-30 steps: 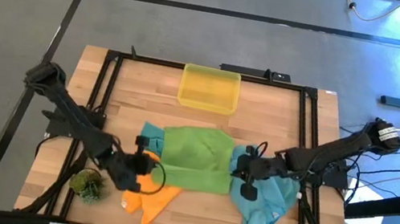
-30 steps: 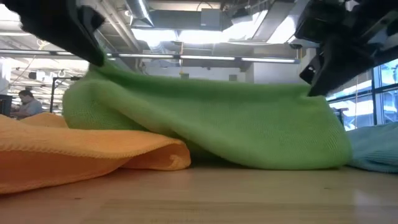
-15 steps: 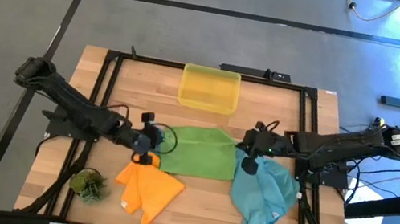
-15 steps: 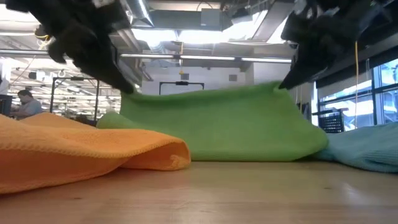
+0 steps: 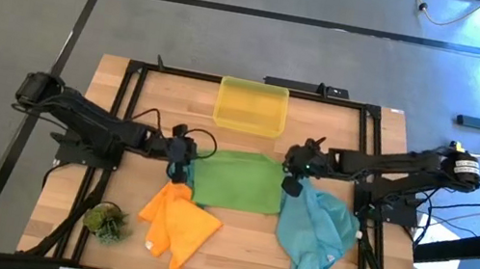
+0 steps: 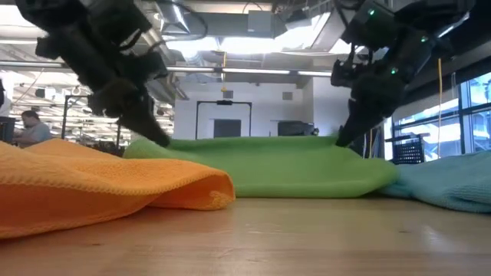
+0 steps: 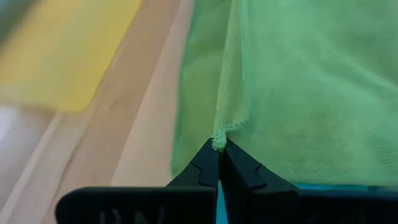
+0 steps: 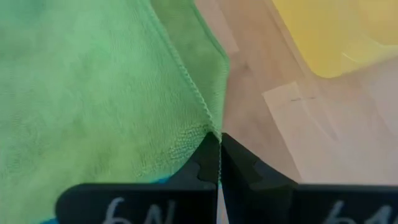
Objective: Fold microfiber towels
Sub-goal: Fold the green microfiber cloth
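At the middle of the table the green towel point(image 5: 237, 181) lies doubled over, its lifted edge brought to the far side, towards the yellow bin point(image 5: 251, 106). The left gripper point(image 5: 180, 151) pinches the towel's far-left corner with its fingers closed on the hem, as the left wrist view shows plainly point(image 7: 219, 146). The right gripper point(image 5: 295, 164) does the same at the far-right corner, fingers clamped on the stitched edge point(image 8: 214, 140).

The step in hand looks to be the first fold of this towel, with the carried edge being laid down on the far edge. From the low view the cloth's held edge is still raised off the table, though whether the two edges line up is hard to judge there. The next move calls for setting both corners down evenly, then letting go without dragging the top layer askew.

An orange towel point(image 5: 178, 227) lies rumpled at the near left, just beside the green one. Teal-blue cloth point(image 5: 314, 230), possibly two towels heaped together, sits at the near right, touching the green towel's right edge. Either could get caught in a second fold. A small plant tuft point(image 5: 105, 221) rests at the near-left corner, well clear.
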Robot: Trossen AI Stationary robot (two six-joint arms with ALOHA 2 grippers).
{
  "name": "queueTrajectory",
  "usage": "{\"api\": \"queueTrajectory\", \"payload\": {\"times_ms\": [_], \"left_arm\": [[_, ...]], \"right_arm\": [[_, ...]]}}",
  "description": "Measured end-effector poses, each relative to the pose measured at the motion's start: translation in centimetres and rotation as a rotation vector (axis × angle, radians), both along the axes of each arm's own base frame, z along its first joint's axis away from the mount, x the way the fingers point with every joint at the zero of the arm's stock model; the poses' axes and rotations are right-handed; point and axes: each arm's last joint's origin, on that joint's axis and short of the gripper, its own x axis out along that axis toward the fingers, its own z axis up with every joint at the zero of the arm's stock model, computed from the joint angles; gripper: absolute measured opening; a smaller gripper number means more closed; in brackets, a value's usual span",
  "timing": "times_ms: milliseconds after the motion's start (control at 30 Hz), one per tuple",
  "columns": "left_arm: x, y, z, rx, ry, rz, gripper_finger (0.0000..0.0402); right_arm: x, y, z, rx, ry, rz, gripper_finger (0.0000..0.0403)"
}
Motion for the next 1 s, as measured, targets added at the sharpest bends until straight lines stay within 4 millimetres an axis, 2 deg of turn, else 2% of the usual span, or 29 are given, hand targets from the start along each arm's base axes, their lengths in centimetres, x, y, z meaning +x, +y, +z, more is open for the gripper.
{"api": "queueTrajectory", "payload": {"times_ms": [133,267,433,567,767,867,1000], "left_arm": [[-0.6,0.7,-0.9,-0.019,0.024,0.034,0.0000],[-0.6,1.0,-0.9,0.002,0.016,0.020,0.0006],[0.2,1.0,-0.2,0.042,-0.077,-0.017,0.0059],[0.3,1.7,0.1,0.062,-0.111,0.040,0.0105],[0.2,2.4,0.2,0.111,-0.103,0.098,0.0127],[0.2,2.4,1.3,0.174,-0.130,0.096,0.0127],[1.2,1.2,4.6,0.176,-0.253,-0.007,0.0127]], "right_arm": [[0.2,-0.5,-0.9,0.004,0.039,-0.016,0.0006],[0.4,-0.8,-1.4,-0.026,0.056,-0.052,0.0015],[0.4,-0.8,-1.4,-0.050,0.063,-0.069,0.0066],[0.2,-0.8,-1.5,-0.050,0.080,-0.070,0.0108],[-0.4,-1.2,-1.6,-0.115,0.129,-0.168,0.0135],[-0.8,-1.3,-1.1,-0.117,0.137,-0.174,0.0135],[-1.3,-1.0,0.6,-0.128,0.069,-0.134,0.0136]]}}
